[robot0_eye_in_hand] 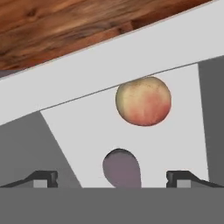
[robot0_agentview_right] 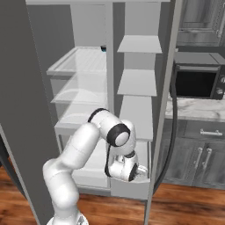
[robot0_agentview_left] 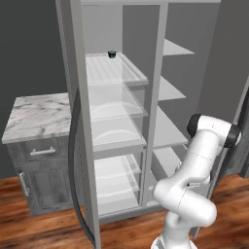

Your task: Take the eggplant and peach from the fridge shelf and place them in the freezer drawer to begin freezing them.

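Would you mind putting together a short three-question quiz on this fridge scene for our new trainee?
1. True or false: the peach lies in the freezer drawer.
2. What stands at the back of the fridge shelf? A) a black cup with a blue rim; B) a milk carton; C) a red bowl.
3. Fill in: the gripper is ___ above the eggplant.

Key
1. True: it rests on the drawer's pale floor, near the front wall.
2. A: the cup stands near the rear edge.
3. Open: the fingertips stand wide apart, touching nothing.
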